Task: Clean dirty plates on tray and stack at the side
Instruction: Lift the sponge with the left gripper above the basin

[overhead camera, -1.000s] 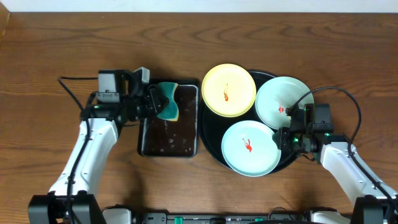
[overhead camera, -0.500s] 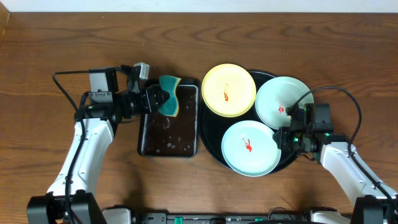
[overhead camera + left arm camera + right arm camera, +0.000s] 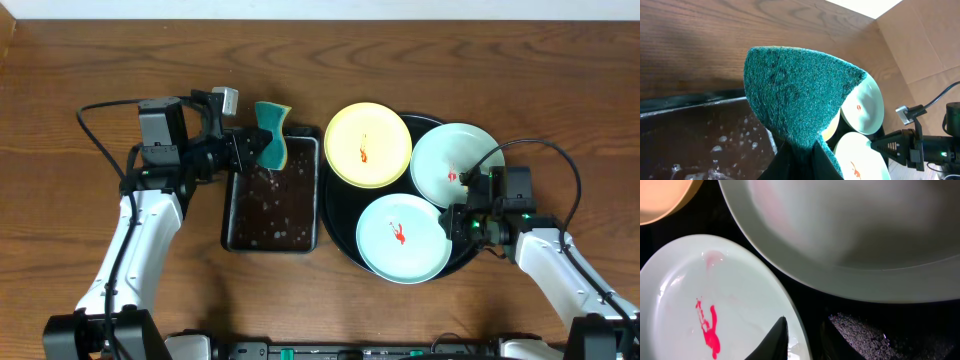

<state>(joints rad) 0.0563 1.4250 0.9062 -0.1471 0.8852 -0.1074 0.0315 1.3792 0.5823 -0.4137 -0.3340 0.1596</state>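
Left gripper (image 3: 252, 150) pinches green sponge (image 3: 271, 147), lifted over top edge of small rectangular tray (image 3: 271, 200). Three plates (image 3: 403, 237) with red smears sit on round black tray (image 3: 340, 230). Right gripper (image 3: 455, 222) straddles near plate's rim, fingers slightly apart.

Large round glossy black tray (image 3: 338, 235) is lying right of centre, carrying three red-smeared plates: pale yellow plate (image 3: 368, 146) overhanging its upper-left rim, blue-white plates upper right (image 3: 452, 160) and front (image 3: 403, 238).

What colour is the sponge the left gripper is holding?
The sponge is dark teal-green on its scrubbing face, clearest in the left wrist view; overhead hints at a yellow underside.
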